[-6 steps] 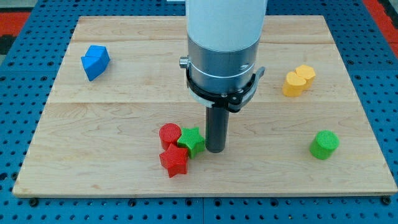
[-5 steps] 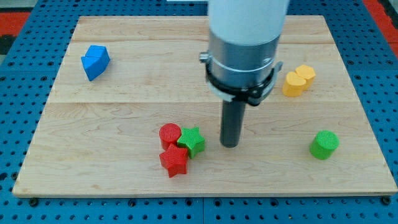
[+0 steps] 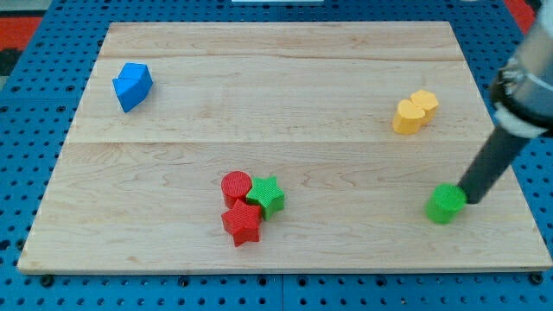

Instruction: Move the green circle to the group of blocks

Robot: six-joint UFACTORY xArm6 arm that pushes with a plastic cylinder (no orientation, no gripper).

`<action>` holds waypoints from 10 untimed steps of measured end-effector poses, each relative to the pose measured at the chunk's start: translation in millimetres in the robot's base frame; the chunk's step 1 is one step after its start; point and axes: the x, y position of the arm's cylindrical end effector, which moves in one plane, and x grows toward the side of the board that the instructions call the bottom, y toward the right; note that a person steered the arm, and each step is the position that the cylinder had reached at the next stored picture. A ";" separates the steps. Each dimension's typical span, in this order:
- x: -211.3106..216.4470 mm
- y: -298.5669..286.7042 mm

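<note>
A single view looks down at a steep slant from beyond the board's [image 3: 285, 95] near edge, facing toward its far edge, so the far edge shows narrower than the near one. It stands far enough back that all four edges fit, with a margin of blue pegboard [image 3: 26, 181] round them, while the arm is cut off at the view's right and only its grey-white end, dark collar and the rod down to my tip [image 3: 473, 201] shows

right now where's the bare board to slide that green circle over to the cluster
Bare wood runs between the green circle and the green star. The view's top middle, between the blue block and yellow block, is also free. It is crowded where the red circle, red star and green star meet. My tip sits at the circle's right.
</note>
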 end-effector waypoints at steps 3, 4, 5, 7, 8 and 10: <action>-10.9 -56.4; -10.8 -6.5; 22.8 -17.9; 31.7 -137.6; 31.8 -118.5; 51.0 -147.7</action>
